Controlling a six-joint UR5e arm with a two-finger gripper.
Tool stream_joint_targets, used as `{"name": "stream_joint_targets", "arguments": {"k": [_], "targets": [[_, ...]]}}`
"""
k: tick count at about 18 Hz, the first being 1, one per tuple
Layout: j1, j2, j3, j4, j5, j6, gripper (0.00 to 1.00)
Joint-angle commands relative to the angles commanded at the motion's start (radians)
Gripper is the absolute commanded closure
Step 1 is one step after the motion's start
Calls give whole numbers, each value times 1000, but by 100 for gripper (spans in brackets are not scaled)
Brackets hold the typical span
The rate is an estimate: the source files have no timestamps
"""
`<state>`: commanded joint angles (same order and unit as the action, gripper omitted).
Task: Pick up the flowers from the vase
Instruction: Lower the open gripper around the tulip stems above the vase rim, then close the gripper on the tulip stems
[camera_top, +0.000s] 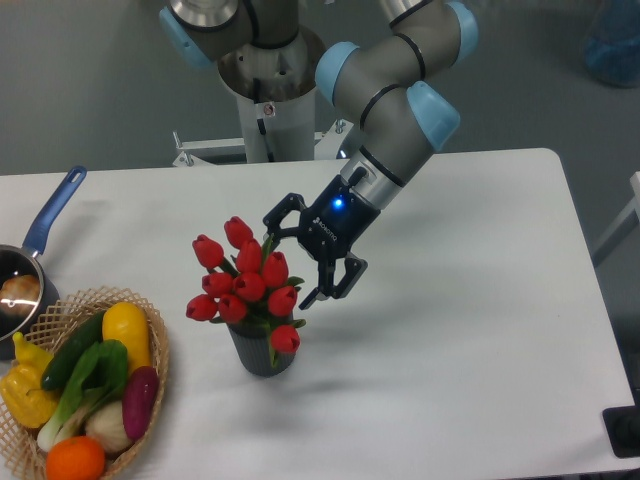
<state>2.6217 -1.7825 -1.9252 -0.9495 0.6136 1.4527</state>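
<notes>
Flowers (245, 280) not yet grasped, standing in the vase (262, 355).
Gripper (296, 257) is spread wide and empty, its fingertips at the bunch's near edge; vase sits just below; closing on the bunch and lifting it out remain, I judge.

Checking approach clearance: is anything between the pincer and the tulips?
Nothing. In the camera view the open pincer sits right beside the tulips, with no object between them.
</notes>
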Motion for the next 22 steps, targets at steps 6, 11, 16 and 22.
{"name": "stream_joint_targets", "arguments": {"k": [6,11,16,22], "targets": [[-20,-17,5,2,-26,0,0],[-32,-31,9,2,-54,0,0],[-38,-40,12,2,-54,0,0],[-49,-51,14,2,-58,0,0]]}}
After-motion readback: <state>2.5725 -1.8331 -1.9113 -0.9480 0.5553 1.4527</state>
